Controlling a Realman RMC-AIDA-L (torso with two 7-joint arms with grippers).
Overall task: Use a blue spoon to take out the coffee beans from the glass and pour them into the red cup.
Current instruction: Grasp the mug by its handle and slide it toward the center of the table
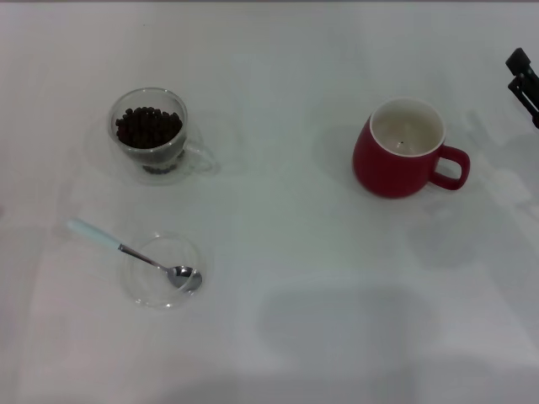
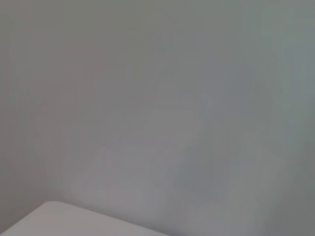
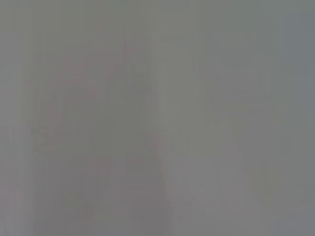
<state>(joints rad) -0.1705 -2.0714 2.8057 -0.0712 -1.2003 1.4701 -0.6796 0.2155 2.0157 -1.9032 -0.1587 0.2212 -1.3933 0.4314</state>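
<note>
In the head view the glass [image 1: 152,135] stands at the back left, holding a heap of coffee beans [image 1: 148,126], its small handle pointing right. The blue spoon [image 1: 135,254] lies in front of it, its metal bowl resting in a shallow clear dish [image 1: 162,269] and its pale blue handle sticking out to the back left. The red cup [image 1: 402,150] stands upright at the right, handle to the right, with a tiny dark speck on its white bottom. My right gripper [image 1: 524,77] shows only as black parts at the far right edge, behind and to the right of the cup. My left gripper is out of view.
The white table [image 1: 286,252] lies bare between the glass and the red cup and in front of them. Both wrist views show only plain grey surface; a pale corner [image 2: 59,221] shows in the left wrist view.
</note>
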